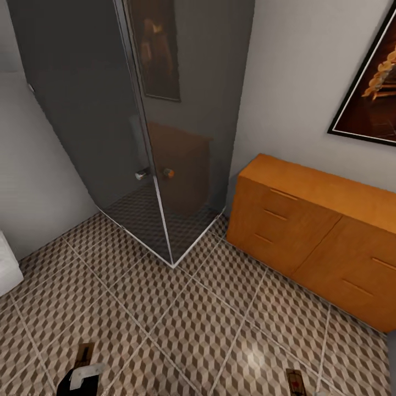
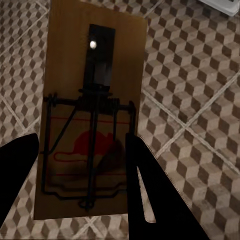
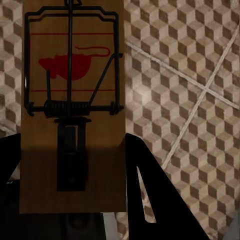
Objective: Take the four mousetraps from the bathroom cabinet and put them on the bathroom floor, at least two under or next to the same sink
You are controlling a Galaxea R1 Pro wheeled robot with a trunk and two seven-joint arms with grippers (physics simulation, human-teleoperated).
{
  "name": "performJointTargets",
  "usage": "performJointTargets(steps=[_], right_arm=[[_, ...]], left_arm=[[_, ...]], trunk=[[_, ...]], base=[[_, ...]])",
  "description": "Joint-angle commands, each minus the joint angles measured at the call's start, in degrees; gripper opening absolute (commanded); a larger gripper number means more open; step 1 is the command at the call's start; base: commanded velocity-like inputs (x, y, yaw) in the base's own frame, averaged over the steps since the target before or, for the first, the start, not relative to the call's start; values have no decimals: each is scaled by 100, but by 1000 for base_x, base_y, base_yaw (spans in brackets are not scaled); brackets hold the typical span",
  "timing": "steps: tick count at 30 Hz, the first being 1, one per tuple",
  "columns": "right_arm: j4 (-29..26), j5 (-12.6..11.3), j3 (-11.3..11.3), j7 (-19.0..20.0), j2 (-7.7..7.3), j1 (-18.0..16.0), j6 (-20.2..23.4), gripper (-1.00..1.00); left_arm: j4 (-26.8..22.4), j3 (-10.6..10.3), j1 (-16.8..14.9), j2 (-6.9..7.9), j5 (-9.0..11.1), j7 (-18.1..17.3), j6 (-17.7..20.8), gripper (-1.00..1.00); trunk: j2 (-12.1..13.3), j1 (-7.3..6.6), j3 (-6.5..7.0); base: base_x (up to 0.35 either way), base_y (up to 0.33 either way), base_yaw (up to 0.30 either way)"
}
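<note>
Bathroom, tiled floor (image 1: 181,324) in a cube pattern, orange cabinet (image 1: 308,236) with drawers shut. Each gripper is closed on a mousetrap — left gripper (image 2: 82,175) on one trap (image 2: 92,115), right gripper (image 3: 70,170) on another (image 3: 72,100). Carrying step, apparently; next, lower both flat onto tiles beside the sink — possibly the white edge (image 1: 6,269) at left

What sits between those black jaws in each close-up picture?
A wooden mousetrap each: one in the left wrist view, another in the right wrist view, above patterned floor tiles.
</note>
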Motion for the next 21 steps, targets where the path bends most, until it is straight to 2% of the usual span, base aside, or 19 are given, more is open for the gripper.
performJointTargets(steps=[1,15,21], right_arm=[[1,-77,41,-19,-9,-4,-30,-100],[1,-77,41,-19,-9,-6,-30,-100],[1,-71,41,-19,-9,-4,-30,-100]], left_arm=[[-11,-48,-3,4,7,60,-8,-100],[-7,-42,-3,12,15,62,-8,-100],[-7,-39,-3,13,16,67,-8,-100]], trunk=[[-10,3,-9],[-10,3,-9],[-10,3,-9]], base=[[0,-31,287],[-3,-4,287],[-95,70,287]])
